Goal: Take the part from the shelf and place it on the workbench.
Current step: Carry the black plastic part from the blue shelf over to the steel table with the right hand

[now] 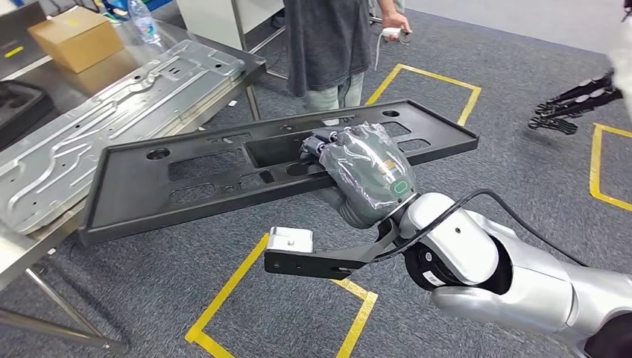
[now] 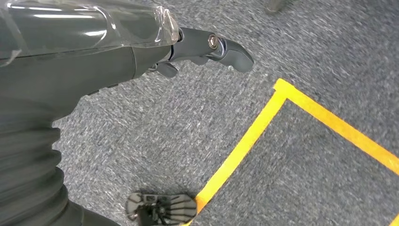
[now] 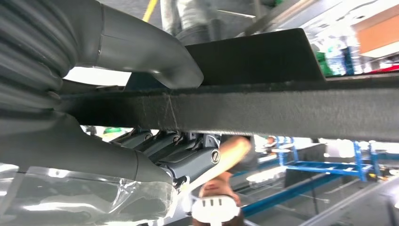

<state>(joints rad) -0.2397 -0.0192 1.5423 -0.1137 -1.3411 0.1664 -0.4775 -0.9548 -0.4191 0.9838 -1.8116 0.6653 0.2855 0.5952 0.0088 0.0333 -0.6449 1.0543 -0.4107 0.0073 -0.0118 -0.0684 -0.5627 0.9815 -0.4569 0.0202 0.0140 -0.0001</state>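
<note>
The right hand [image 1: 358, 168] is gripping the long black part [image 1: 201, 175] in the air beside the workbench [image 1: 22, 253], and it is needing to keep it flat while lowering gently; the left hand [image 2: 202, 47] is hanging loose, holding nothing.

Part [image 1: 186, 168] (partly) over workbench [image 1: 45, 246]

Matt black plastic part [image 1: 223, 171]; shiny metal workbench [image 1: 22, 253].
</note>
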